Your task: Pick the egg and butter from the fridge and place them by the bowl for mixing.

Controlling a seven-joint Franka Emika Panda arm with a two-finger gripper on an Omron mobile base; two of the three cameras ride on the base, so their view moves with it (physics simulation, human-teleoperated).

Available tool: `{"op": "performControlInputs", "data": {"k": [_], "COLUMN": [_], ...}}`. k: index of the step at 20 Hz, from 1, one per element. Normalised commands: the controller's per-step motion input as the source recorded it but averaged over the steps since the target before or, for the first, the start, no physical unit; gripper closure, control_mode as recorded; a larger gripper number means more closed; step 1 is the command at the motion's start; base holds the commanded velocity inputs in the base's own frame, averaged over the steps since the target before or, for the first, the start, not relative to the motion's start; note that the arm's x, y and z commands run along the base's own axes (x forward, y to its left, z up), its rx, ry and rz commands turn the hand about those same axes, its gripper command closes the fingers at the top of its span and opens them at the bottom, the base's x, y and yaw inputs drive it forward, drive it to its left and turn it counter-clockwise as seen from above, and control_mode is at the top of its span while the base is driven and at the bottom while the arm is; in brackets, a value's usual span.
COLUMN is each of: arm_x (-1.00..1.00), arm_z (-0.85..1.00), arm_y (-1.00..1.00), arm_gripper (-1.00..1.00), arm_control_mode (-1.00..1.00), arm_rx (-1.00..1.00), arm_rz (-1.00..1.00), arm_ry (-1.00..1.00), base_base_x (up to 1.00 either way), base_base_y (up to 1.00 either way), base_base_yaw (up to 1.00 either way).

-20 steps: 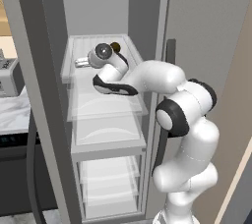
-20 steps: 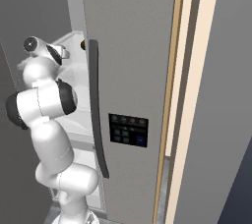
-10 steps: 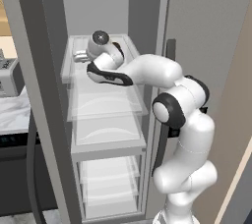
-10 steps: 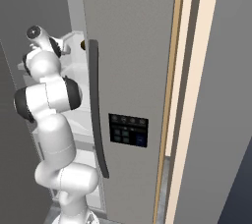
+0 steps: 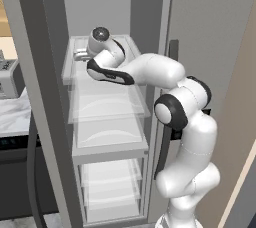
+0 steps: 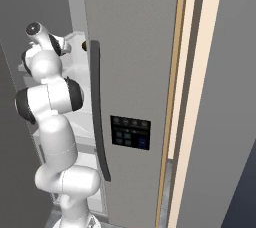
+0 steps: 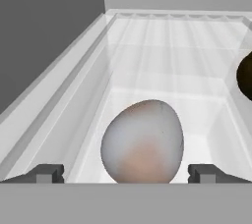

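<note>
The egg [image 7: 142, 142], pale pinkish-grey, lies on the fridge's top glass shelf [image 7: 172, 46], close in front of the hand. My gripper [image 7: 126, 173] is open, with one dark fingertip [image 7: 47, 173] on each side of the egg and a gap between each tip and the shell. From the left base view, the gripper [image 5: 78, 55] reaches onto the left part of the top shelf of the open grey fridge [image 5: 200, 22]. The butter and the bowl are out of view.
A dark brown ball [image 7: 245, 75] rests on the same shelf, to the right of the egg. Lower glass shelves [image 5: 107, 142] sit under the arm. The fridge door carries a long dark handle [image 6: 97, 112] and a control panel [image 6: 130, 133]. A counter with an appliance [image 5: 7, 74] stands to the left.
The arm has swung left along the top shelf and reached deeper into the fridge. The jaws have stayed open.
</note>
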Motion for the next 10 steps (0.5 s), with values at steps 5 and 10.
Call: {"op": "performControlInputs", "data": {"k": [5,10], "arm_x": [0.16,0.29], "arm_z": [-0.11,-0.01], "arm_y": [0.0,0.0], "arm_gripper": [-1.0,-1.0], "arm_control_mode": [-1.0,-1.0], "arm_rx": [-0.01,0.0], "arm_rz": [0.0,0.0], "arm_ry": [0.0,0.0], "base_base_x": [0.0,0.0], "base_base_y": [0.0,0.0], "base_base_yaw": [0.0,0.0]}}
